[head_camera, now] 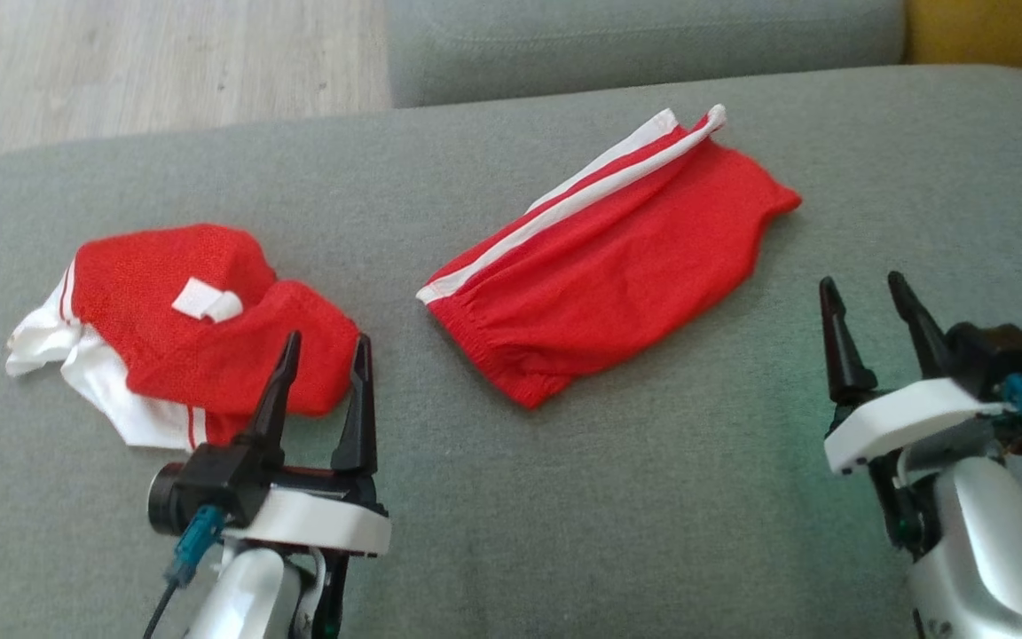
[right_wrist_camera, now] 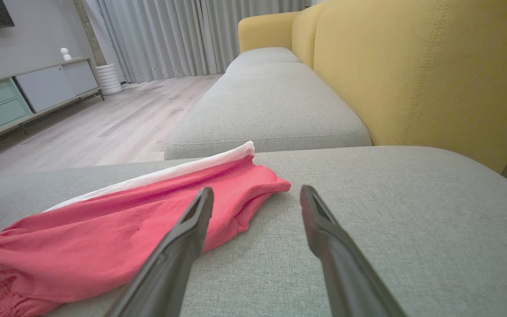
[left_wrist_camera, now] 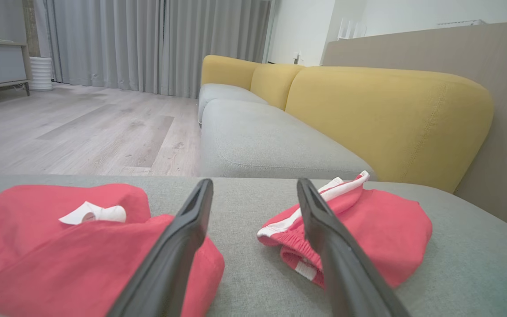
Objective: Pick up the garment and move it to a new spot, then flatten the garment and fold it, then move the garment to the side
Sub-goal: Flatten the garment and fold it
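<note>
Two red garments with white stripes lie on the grey cushion (head_camera: 564, 515). One is crumpled at the left (head_camera: 156, 266) (left_wrist_camera: 38, 246), with a white label on top. The other, red shorts with an elastic waistband (head_camera: 617, 266) (left_wrist_camera: 385, 229) (right_wrist_camera: 104, 237), lies flatter at the middle, running diagonally. My left gripper (head_camera: 327, 342) (left_wrist_camera: 255, 182) is open, its fingertips over the near right edge of the crumpled garment, with nothing between them. My right gripper (head_camera: 861, 282) (right_wrist_camera: 257, 190) is open over bare cushion, to the right of the shorts.
A second grey seat cushion (head_camera: 644, 44) adjoins the far side. A yellow backrest (left_wrist_camera: 385, 114) (right_wrist_camera: 425, 70) runs along the right. Wooden floor (head_camera: 147, 62) lies beyond the far left edge. Bare cushion spreads in front of and to the right of the garments.
</note>
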